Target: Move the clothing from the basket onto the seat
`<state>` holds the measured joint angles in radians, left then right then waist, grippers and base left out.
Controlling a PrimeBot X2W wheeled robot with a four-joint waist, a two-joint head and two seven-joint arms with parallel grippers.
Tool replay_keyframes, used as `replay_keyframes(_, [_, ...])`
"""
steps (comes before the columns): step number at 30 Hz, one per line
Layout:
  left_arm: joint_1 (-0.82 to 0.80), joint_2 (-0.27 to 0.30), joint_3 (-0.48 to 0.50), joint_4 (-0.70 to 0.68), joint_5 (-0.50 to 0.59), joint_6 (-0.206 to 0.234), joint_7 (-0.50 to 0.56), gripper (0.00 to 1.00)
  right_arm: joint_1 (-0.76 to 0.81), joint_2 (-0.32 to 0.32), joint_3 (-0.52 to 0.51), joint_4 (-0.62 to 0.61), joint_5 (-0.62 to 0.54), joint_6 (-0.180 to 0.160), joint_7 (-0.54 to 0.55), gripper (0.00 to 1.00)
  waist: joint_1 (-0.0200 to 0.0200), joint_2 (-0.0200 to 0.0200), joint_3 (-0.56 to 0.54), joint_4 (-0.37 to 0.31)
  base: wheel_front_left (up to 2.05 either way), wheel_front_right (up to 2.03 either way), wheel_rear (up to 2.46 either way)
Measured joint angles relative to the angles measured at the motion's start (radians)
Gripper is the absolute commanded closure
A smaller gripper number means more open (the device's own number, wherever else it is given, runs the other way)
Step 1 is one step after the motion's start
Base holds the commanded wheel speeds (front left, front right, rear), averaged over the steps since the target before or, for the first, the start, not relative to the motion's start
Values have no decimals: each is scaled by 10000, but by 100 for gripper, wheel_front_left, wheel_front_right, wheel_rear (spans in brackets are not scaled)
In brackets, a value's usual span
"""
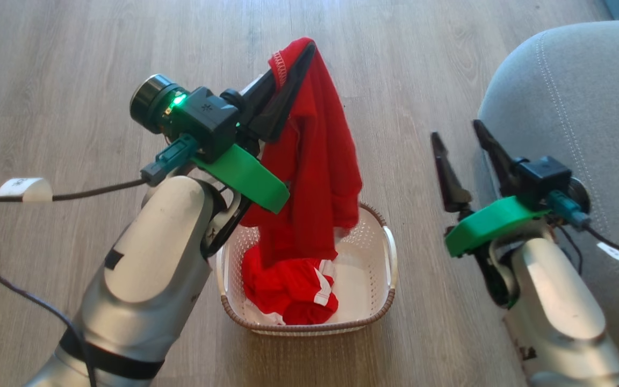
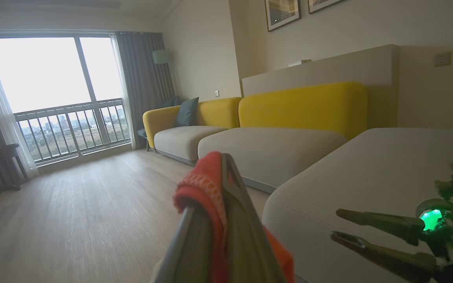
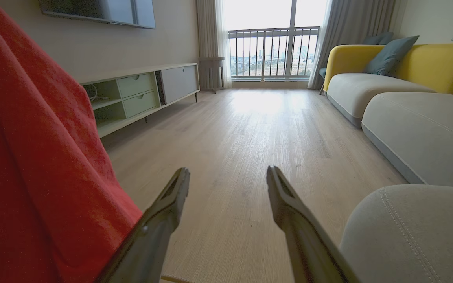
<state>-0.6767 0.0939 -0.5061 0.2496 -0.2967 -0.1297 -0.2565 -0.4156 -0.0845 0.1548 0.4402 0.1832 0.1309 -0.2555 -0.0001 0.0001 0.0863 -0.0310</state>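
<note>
My left gripper (image 1: 304,56) is clamped on the hem of a red garment (image 1: 320,161), its fingers pressed together with the fabric pinched near the tips. The garment hangs straight down from the grip, and its lower end reaches into the basket (image 1: 366,258) below the gripper. More red clothing (image 1: 288,295) with white trim lies bunched in the basket on the side toward my left forearm. I cannot tell whether the hanging piece touches that pile.

My right gripper (image 1: 455,131) stands with its fingers apart, holding nothing, above the wooden floor (image 1: 73,80). The seat (image 1: 567,97) lies just beside its outer finger. The basket and the hanging garment are on its inner side, apart from it.
</note>
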Motion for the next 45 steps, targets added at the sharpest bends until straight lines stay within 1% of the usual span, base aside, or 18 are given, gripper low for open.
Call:
replay_keyframes(3, [-1, 0, -56, -29, -4, 2, 0, 100, -35, -25, 784, -347, 387, 0, 0, 0, 0, 0, 53, -24, 0, 0, 0])
replay_keyframes(6, [-1, -6, -128, -44, -6, 2, 0, 100, -171, -224, 2136, -675, 915, 0, 0, 0, 0, 0, 104, -31, 0, 0, 0])
replay_keyframes(10, [-39, -19, -303, -90, -6, 0, 0, 100, -793, -813, 3797, -915, 1478, 0, 2, 0, 0, 0, 158, 6, 0, 0, 0])
replay_keyframes(14, [-68, -63, -495, -176, -8, 0, 0, 100, -1651, -1174, 4633, -830, 1555, 0, 0, 0, 1, 0, 193, 75, 0, 0, 0])
replay_keyframes(16, [-87, -81, -629, -222, -10, 0, 0, 100, -2058, -1198, 5033, -639, 1609, 0, 0, 0, 0, 0, 203, 131, 0, 0, 0])
replay_keyframes(19, [-153, -123, -895, -245, -52, 0, 0, 100, -2628, -1160, 5845, 194, 1841, 0, 2, 0, 1, 0, 168, 232, 0, 0, 0])
replay_keyframes(23, [-184, -236, -1160, -272, -127, 0, 0, 100, -3140, -890, 6437, 1478, 2282, 0, 2, 0, 1, 0, 58, 413, 0, 0, 0])
replay_keyframes(24, [-184, -236, -1160, -272, -127, 0, 0, 100, -3140, -890, 6437, 1478, 2282, 0, 2, 0, 1, 0, 58, 413, 0, 0, 0])
replay_keyframes(25, [-183, -249, -1206, -274, -178, 0, 0, 100, -3234, -765, 6504, 1781, 2449, 0, 2, 22, 1, 0, 29, 457, 0, 0, 0])
replay_keyframes(26, [-182, -259, -1250, -286, -219, 0, 0, 100, -3332, -675, 6631, 2034, 2591, 0, 2, 75, 1, 0, 5, 504, 0, 0, 0])
replay_keyframes(27, [-180, -265, -1290, -301, -219, 0, 0, 100, -3405, -587, 6719, 2211, 2708, 0, 2, 100, 0, 0, -12, 552, 0, 0, 0])
replay_keyframes(30, [-164, -270, -1344, -301, -226, 0, 0, 100, -3572, -382, 6719, 2554, 3062, 0, 2, 100, 1, 0, -28, 672, 0, 0, 0])
replay_keyframes(33, [-159, -270, -1327, -299, -295, 0, -2, 100, -3585, -349, 6337, 2700, 3106, 0, 2, 100, 0, 0, 6, 728, 0, 0, 0])
replay_keyframes(37, [-129, -265, -1152, -305, -291, 0, -2, 100, -3434, -466, 5047, 2487, 2867, 0, 4, 100, 1, 0, 111, 677, 0, 0, 0])
replay_keyframes(38, [-109, -255, -1116, -307, -290, 0, -2, 59, -3366, -502, 4717, 2322, 2765, 0, 4, 100, 1, 0, 139, 636, 0, 0, 0])
replay_keyframes(39, [-73, -247, -1097, -307, -291, 0, -2, 4, -3270, -543, 4395, 2150, 2638, 0, 4, 100, 2, 0, 167, 586, 0, 0, 0])
replay_keyframes(41, [74, -222, -1103, -299, -291, 0, -2, 0, -3005, -610, 3774, 1827, 2424, 0, 2, 100, 2, 0, 215, 462, 0, 0, 0])
replay_keyframes(45, [411, -48, -1156, -211, -291, 0, -2, 0, -2374, -738, 2738, 1191, 2000, 0, 2, 100, 2, 0, 306, 135, 0, 0, 0])
